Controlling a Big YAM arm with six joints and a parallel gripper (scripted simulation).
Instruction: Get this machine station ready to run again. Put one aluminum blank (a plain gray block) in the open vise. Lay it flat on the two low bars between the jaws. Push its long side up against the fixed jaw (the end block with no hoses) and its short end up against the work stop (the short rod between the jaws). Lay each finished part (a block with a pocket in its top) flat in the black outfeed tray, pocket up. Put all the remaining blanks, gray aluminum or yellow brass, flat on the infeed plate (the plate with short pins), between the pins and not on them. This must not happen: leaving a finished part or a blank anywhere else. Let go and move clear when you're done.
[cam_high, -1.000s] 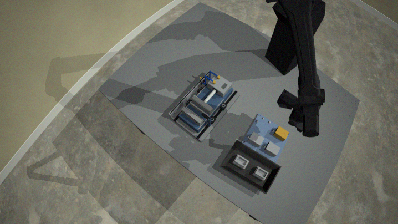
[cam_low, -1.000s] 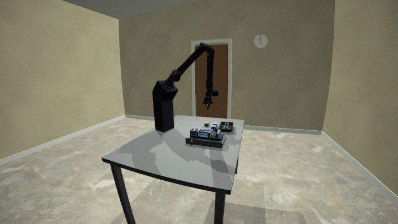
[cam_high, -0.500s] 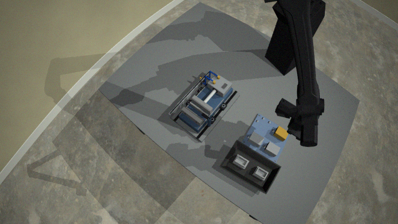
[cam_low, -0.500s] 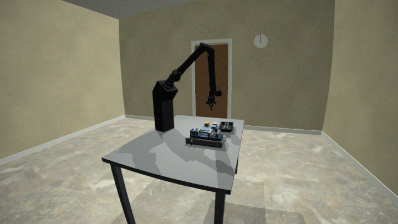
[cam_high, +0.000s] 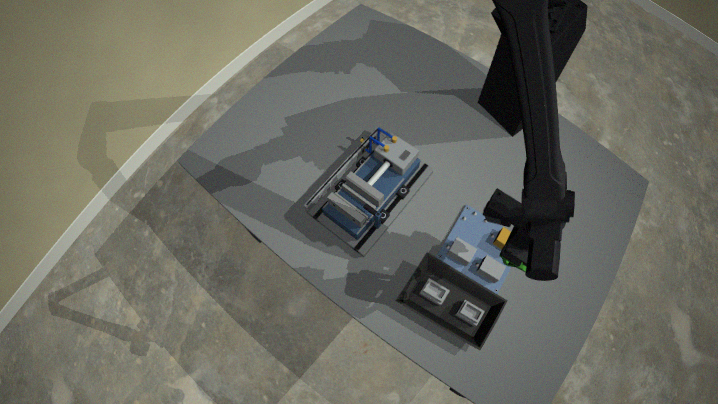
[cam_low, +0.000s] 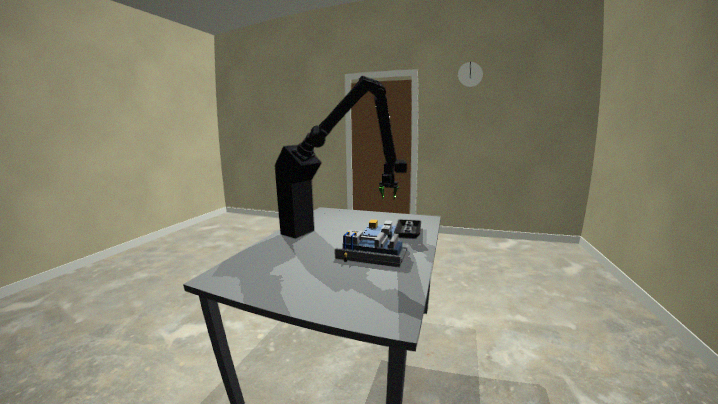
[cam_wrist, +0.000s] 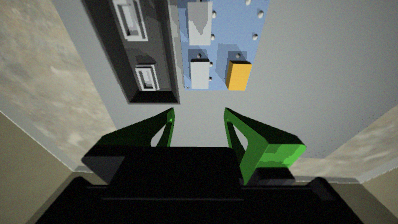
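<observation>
Gripper (cam_high: 515, 264) (cam_low: 389, 195) (cam_wrist: 199, 112) fingers — spread in wrist view — look mostly hidden from above.

This place is looking like a small machine-tending lab in a plain room. A black arm (cam_high: 539, 100) (cam_low: 384, 120) is standing on a pedestal (cam_low: 295, 200) at a gray table (cam_high: 451, 165) (cam_low: 321, 281), which is carrying a vise (cam_high: 369, 185) (cam_low: 371, 248) with blue hoses (cam_high: 379, 135), a pinned blue plate (cam_high: 474, 236) (cam_wrist: 227, 47) and a black tray (cam_high: 451, 301) (cam_low: 409, 228) (cam_wrist: 165, 55). Beige walls are enclosing a mottled, stone-like floor (cam_high: 351, 351) (cam_low: 502, 281), while a round clock (cam_low: 470, 74) is hanging near a brown door (cam_low: 371, 145).
</observation>
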